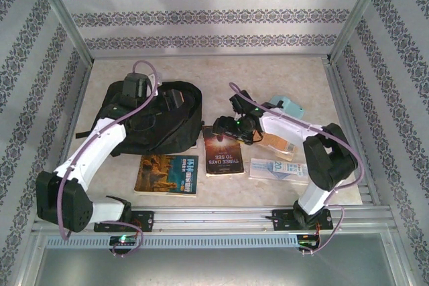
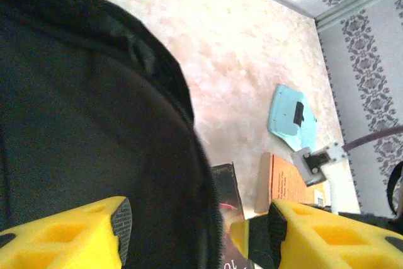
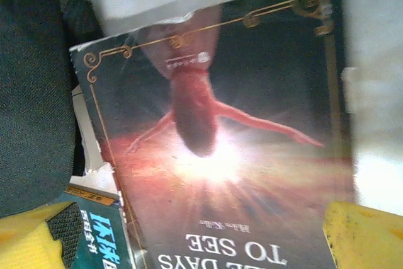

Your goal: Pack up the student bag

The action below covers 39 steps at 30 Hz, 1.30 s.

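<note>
Book-loading step: left jaws stand parted, apparently empty, at the student bag (image 1: 184,125), while right jaws hang wide open over the dark book (image 1: 222,159), which they must next clamp.

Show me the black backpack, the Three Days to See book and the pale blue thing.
student bag (image 1: 182,128): overhead view, fabric on its right side.
Three Days to See book (image 3: 214,155): right wrist view, bright centre of the cover.
pale blue object (image 2: 283,121): left wrist view, its flat top face.

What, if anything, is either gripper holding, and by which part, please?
Nothing: the left gripper stands open over the student bag, the right gripper open above the dark book.
</note>
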{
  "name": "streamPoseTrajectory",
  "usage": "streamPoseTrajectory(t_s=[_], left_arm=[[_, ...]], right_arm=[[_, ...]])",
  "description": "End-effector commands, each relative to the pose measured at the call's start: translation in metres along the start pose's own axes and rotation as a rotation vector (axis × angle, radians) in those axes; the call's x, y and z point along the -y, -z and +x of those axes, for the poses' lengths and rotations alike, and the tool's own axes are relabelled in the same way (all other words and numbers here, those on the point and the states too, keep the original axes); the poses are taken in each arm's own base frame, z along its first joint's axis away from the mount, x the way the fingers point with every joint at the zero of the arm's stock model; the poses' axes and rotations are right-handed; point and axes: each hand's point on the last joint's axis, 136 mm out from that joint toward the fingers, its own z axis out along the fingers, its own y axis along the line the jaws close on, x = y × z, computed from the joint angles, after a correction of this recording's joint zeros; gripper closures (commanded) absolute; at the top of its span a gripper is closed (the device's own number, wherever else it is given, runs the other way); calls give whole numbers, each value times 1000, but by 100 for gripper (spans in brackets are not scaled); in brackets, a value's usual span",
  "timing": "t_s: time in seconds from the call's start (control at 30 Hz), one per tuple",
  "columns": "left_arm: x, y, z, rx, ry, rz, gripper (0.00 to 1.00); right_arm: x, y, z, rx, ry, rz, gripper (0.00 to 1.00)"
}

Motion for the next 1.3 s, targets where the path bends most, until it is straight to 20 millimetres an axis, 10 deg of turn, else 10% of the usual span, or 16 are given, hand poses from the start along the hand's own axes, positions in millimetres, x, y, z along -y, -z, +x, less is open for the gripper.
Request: streamPoseTrajectory(t_s=[0.0, 0.23, 0.5, 0.97, 1.27], left_arm=[[25, -4, 23, -77, -142, -26, 40], [88, -41, 80, -237, -283, 80, 40], [156, -97, 197, -573, -365, 306, 54], [150, -164, 288, -858, -388, 298, 69], [95, -187, 288, -857, -400, 118, 70]], right_arm=[[65, 37, 0, 71, -104, 150, 3], [198, 86, 22, 183, -375, 350, 2], [265, 115, 39, 234, -563, 501, 2], [241, 65, 42, 105, -633, 155, 2], [191, 56, 37, 67, -538, -96, 2]])
